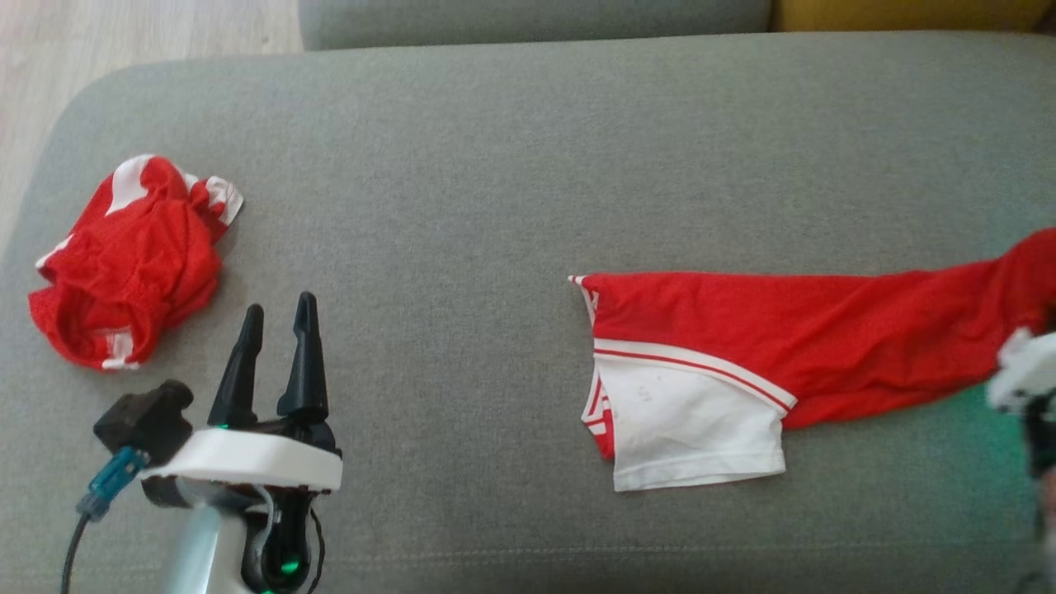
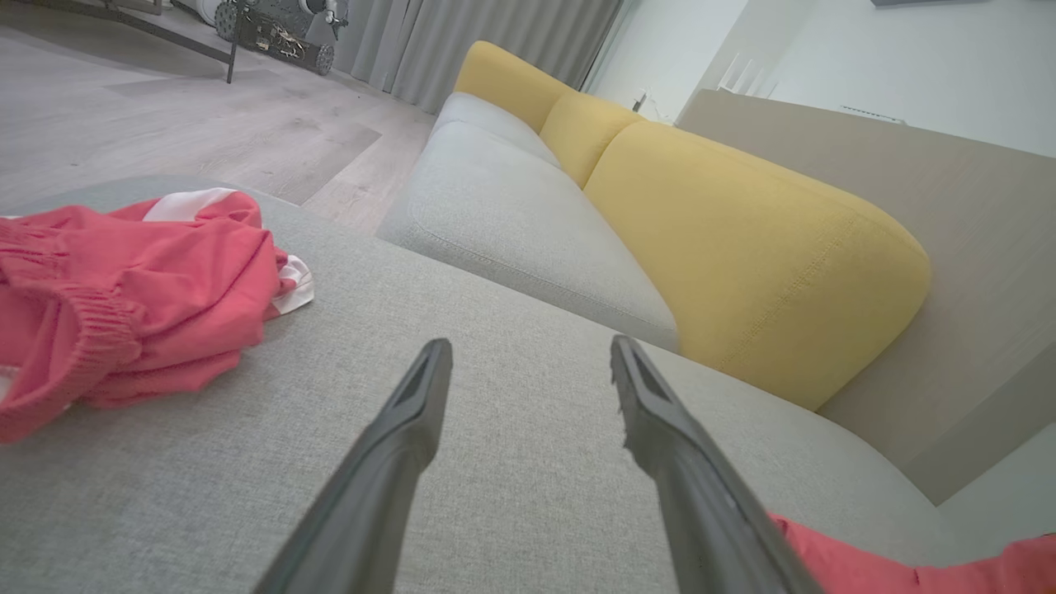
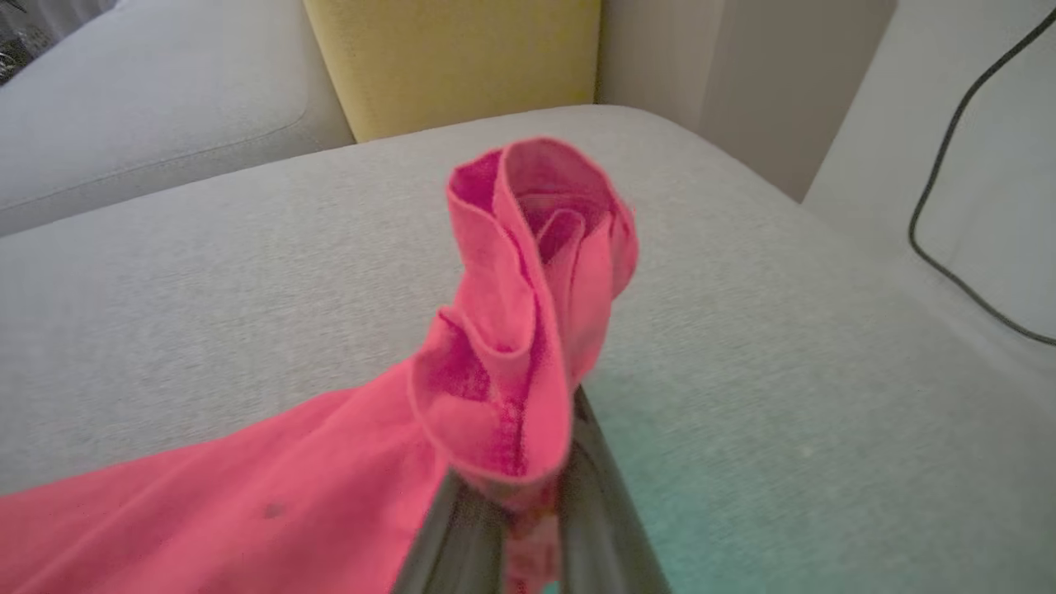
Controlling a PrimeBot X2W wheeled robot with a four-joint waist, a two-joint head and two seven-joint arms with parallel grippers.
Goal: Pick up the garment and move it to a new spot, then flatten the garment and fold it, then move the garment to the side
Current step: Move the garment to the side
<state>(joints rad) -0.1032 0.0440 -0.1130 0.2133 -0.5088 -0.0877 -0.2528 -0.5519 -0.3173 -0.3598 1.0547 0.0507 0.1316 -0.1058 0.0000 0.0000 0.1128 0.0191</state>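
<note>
right gripper (image 3: 528, 495) clamps one end of the garment (image 1: 742, 346); left gripper (image 1: 276, 318) hangs open
the garment trails long across the grey cushion (image 1: 495, 165), likely gripped at its end for dragging flat; the left idles beside a crumpled red heap (image 1: 132, 256).

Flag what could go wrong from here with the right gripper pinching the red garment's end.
The right gripper is shut on a small bunched end of the red garment; a pull may slip it free. Most of the cloth lies on the gray cushion, so it could drag and twist rather than flatten. The crumpled garment lies beside the open left gripper, which might snag it.
</note>
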